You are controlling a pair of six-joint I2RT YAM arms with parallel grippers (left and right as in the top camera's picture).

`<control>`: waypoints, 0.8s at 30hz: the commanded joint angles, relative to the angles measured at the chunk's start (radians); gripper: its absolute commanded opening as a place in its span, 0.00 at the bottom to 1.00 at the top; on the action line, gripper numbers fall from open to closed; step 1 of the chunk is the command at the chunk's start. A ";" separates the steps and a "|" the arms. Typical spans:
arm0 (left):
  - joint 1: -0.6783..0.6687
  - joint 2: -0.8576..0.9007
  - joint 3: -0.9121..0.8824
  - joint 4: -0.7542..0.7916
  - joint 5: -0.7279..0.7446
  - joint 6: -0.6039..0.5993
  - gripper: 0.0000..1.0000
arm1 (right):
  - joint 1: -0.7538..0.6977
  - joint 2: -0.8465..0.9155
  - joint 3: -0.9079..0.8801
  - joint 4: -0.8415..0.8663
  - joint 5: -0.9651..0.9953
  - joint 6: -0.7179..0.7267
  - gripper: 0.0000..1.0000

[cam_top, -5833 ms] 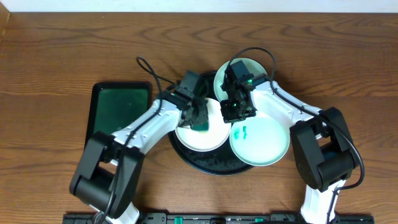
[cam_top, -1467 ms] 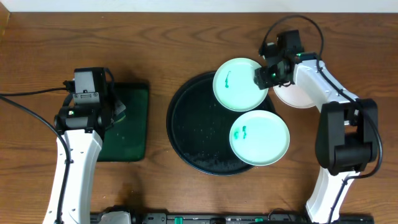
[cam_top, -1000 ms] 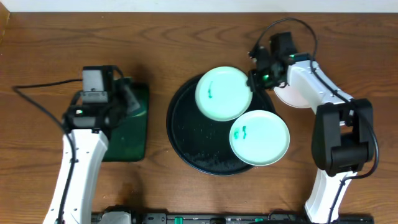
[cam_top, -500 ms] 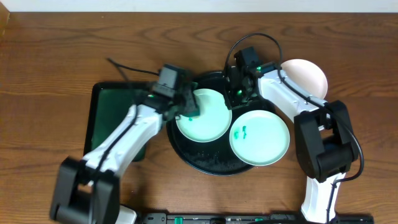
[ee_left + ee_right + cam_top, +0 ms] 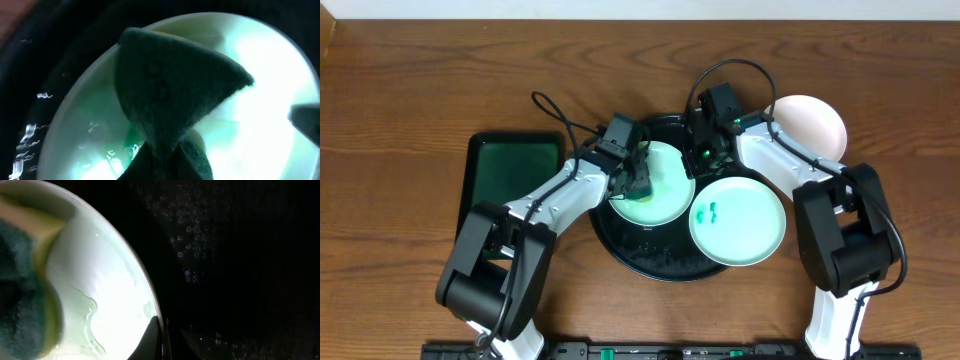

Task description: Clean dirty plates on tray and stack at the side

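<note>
The round black tray point(image 5: 645, 250) holds a pale-mint plate point(image 5: 665, 195) at its middle. My left gripper point(image 5: 638, 183) is shut on a dark green sponge point(image 5: 175, 85) and presses it onto this plate point(image 5: 265, 105). My right gripper point(image 5: 703, 158) is shut on the plate's right rim. In the right wrist view its jaws point(image 5: 162, 330) pinch the rim of the plate point(image 5: 105, 295). A second plate point(image 5: 745, 230) with a teal smudge lies on the tray's lower right rim. A white plate point(image 5: 810, 122) lies on the table to the right of the tray.
A rectangular black tray with a green inside point(image 5: 513, 170) lies left of the round tray. The speckled tray floor point(image 5: 240, 255) fills the right of the right wrist view. Both arms cross over the round tray's upper half.
My right gripper pulled the plate from the tray's upper right to its middle. My left arm came from the rectangular tray with the sponge and now presses it on that plate.
</note>
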State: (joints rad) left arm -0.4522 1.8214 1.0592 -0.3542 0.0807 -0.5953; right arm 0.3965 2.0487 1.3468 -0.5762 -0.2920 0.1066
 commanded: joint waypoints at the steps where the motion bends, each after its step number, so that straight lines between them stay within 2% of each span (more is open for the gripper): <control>1: 0.035 0.002 -0.020 -0.099 -0.305 0.009 0.07 | 0.004 0.007 -0.039 -0.010 0.022 0.020 0.01; 4: 0.053 -0.053 -0.018 -0.143 -0.415 0.010 0.08 | 0.004 0.007 -0.041 -0.008 0.022 0.020 0.01; 6: 0.053 -0.090 -0.018 -0.125 -0.401 0.005 0.07 | 0.004 0.007 -0.041 -0.006 0.022 0.020 0.01; 8: 0.043 -0.117 -0.018 -0.084 -0.313 0.002 0.07 | 0.005 0.007 -0.041 -0.006 0.021 0.020 0.01; 12: 0.006 -0.100 -0.019 0.021 -0.019 -0.015 0.07 | 0.011 0.007 -0.041 -0.006 0.021 0.021 0.01; 15: -0.028 -0.055 -0.019 0.066 0.065 -0.070 0.07 | 0.011 0.007 -0.041 -0.007 0.021 0.028 0.01; 18: -0.060 -0.005 -0.019 0.089 0.067 -0.070 0.07 | 0.011 0.007 -0.041 -0.006 0.018 0.028 0.01; 21: -0.065 0.017 -0.019 0.057 0.039 -0.018 0.07 | 0.011 0.007 -0.041 -0.005 0.018 0.028 0.01; 24: -0.043 0.009 -0.018 -0.038 -0.155 -0.016 0.07 | 0.011 0.006 -0.040 0.014 0.018 0.040 0.01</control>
State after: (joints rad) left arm -0.5137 1.8194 1.0584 -0.3176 0.0689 -0.6304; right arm 0.3977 2.0464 1.3334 -0.5613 -0.2993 0.1249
